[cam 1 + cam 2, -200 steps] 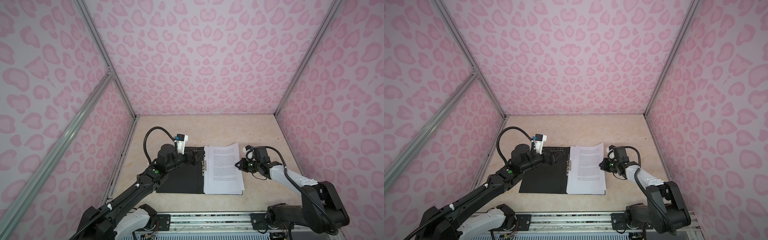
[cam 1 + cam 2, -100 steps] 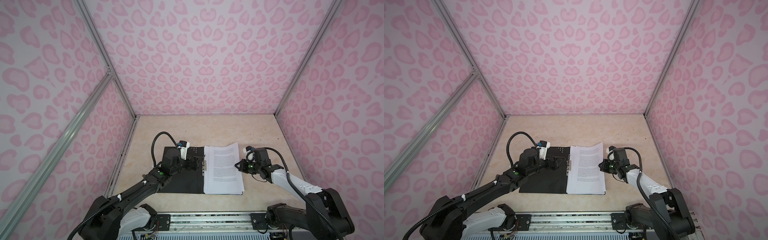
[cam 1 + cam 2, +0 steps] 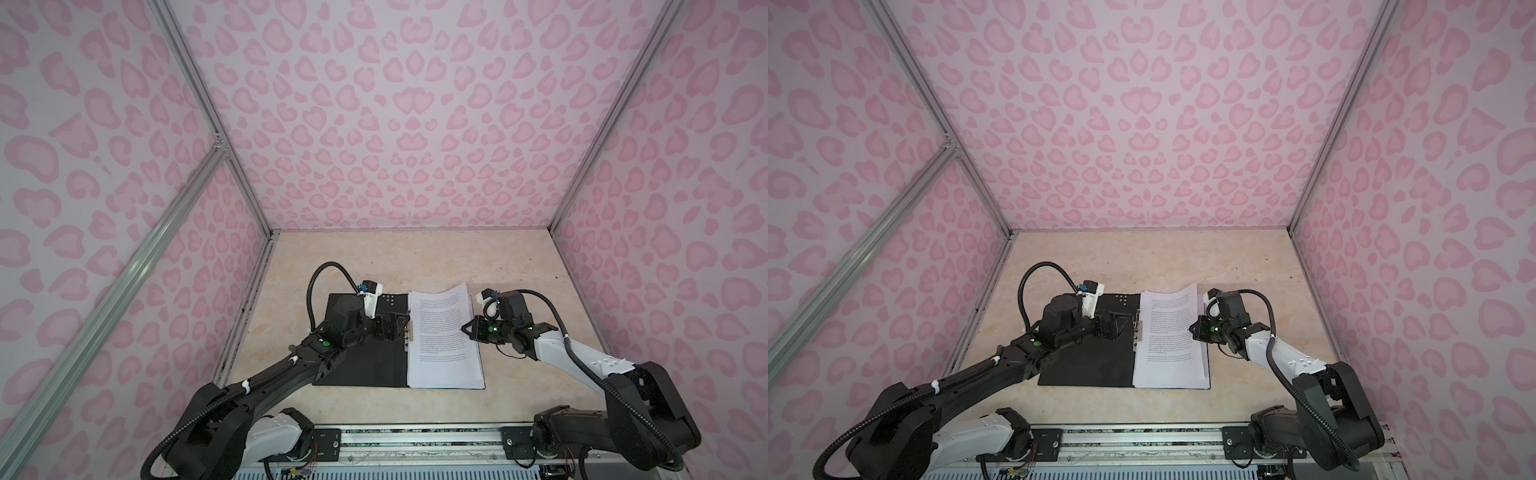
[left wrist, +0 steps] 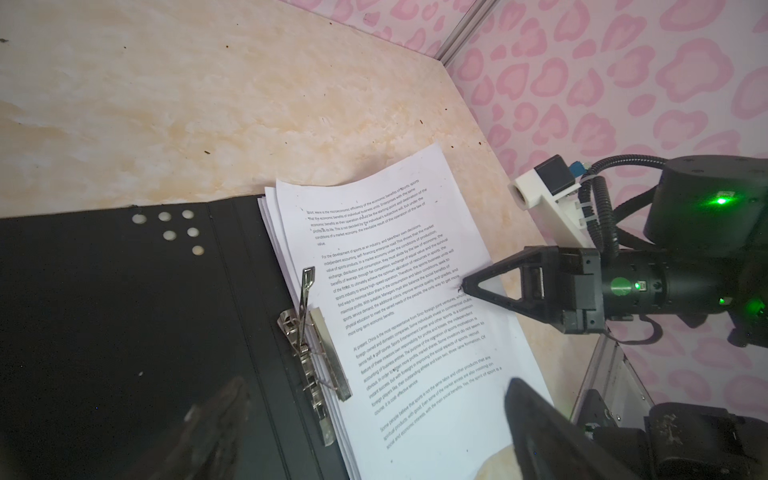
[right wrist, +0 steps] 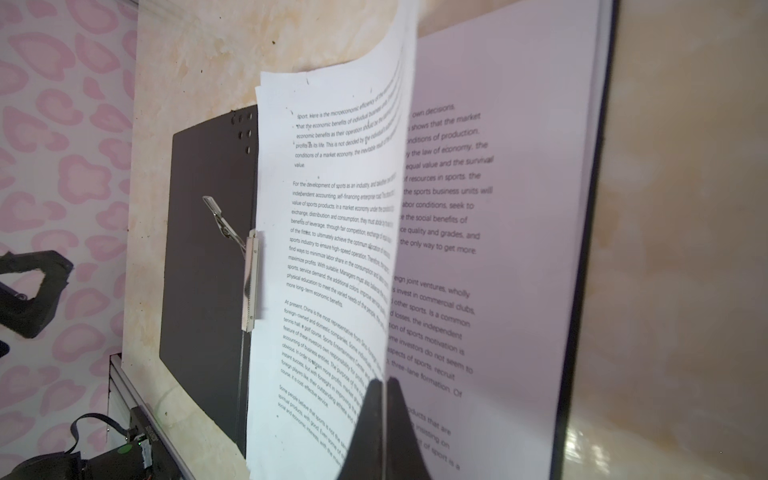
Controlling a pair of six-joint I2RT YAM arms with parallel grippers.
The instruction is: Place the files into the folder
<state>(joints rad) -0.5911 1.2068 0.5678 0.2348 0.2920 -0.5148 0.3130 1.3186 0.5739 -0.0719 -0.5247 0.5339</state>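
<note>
Fig.: my R claw [image 3: 464, 328] clamped on sheet [image 5: 332, 249] at free edge, thin, prob. floppy; my L claw [image 3: 397, 328] apart over folder [image 3: 374, 365].

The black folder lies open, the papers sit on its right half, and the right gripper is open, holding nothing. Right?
Not quite: the right gripper is shut on the edge of the top sheet, as the right wrist view shows. The folder does lie open, with the papers on its right half.
</note>
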